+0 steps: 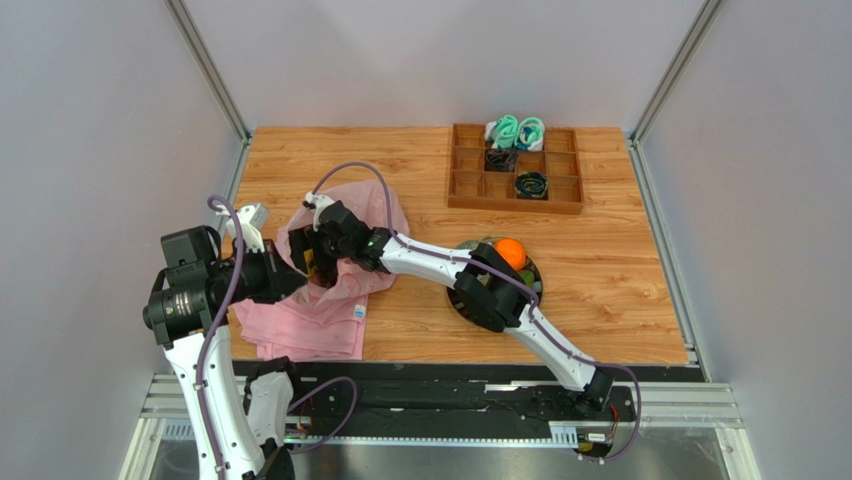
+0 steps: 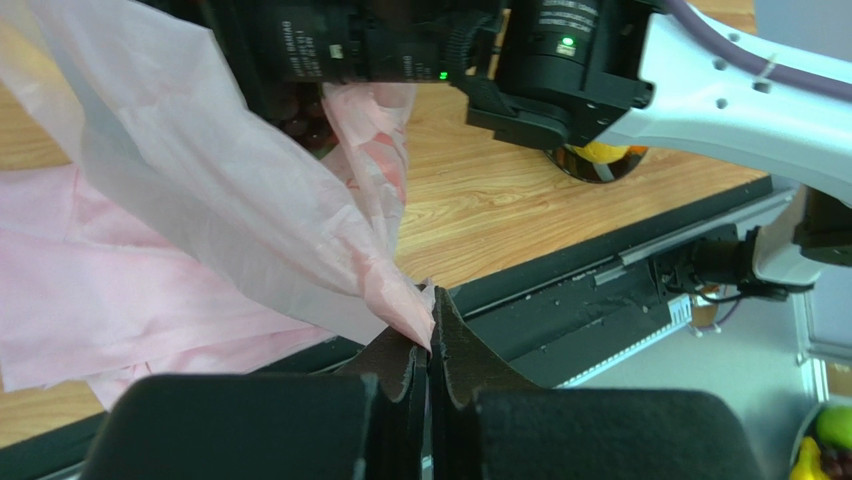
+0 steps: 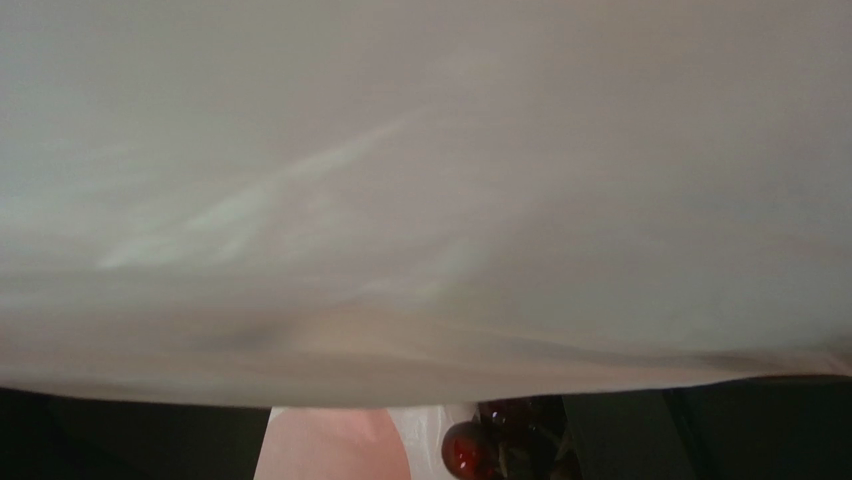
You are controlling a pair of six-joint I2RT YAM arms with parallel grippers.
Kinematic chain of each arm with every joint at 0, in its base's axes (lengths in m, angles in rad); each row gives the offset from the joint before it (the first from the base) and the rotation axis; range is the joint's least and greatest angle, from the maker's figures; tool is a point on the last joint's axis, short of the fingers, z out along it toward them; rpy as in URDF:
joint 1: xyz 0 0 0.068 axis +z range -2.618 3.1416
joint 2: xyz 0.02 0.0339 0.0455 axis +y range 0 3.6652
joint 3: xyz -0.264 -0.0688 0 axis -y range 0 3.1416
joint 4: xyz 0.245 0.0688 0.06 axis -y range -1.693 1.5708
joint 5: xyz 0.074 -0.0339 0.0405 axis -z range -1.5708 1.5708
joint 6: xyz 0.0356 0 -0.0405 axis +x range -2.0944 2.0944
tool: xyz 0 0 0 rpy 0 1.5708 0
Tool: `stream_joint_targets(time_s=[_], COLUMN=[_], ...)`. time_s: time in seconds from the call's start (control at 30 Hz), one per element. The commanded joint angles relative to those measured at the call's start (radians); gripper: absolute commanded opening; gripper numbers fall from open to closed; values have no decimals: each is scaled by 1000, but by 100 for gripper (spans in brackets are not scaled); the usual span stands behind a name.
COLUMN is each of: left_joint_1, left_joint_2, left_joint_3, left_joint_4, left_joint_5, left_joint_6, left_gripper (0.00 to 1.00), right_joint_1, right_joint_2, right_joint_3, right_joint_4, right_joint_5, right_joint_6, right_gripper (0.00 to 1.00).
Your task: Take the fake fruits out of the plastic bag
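The pink plastic bag (image 1: pixel 355 205) lies crumpled left of the table's middle. My left gripper (image 1: pixel 290 275) is shut on its near edge, and the left wrist view shows the film (image 2: pixel 230 190) pinched between the fingertips of that gripper (image 2: pixel 432 330). My right gripper (image 1: pixel 312 262) reaches into the bag's mouth. In the right wrist view the bag film (image 3: pixel 420 180) covers most of the picture. Below it, dark red grapes (image 3: pixel 500 442) sit between the spread jaws of the right gripper (image 3: pixel 420 445), closer to the right one. An orange (image 1: pixel 511 252) rests in a dark bowl (image 1: pixel 538 278).
A folded pink cloth (image 1: pixel 300 330) lies under and in front of the bag. A wooden compartment tray (image 1: pixel 515 207) with teal and black items stands at the back right. The right arm (image 1: pixel 440 262) stretches across the middle of the table, over the bowl.
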Motion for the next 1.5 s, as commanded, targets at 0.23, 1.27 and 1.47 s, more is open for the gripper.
stream_joint_targets(time_s=[0.23, 1.27, 1.47], left_joint_1=[8, 10, 10], left_joint_2=[-34, 86, 163], left_joint_3=[4, -193, -191], left_joint_4=[-264, 573, 714], left_joint_5=[161, 74, 47], left_joint_6=[78, -388, -481], left_gripper=[0, 0, 0], right_joint_1=[0, -166, -170], right_joint_2=[207, -541, -707], right_joint_3=[219, -405, -444], right_joint_4=[2, -137, -475], right_joint_5=[199, -250, -397], right_joint_6=[203, -187, -486], right_gripper=[100, 0, 0])
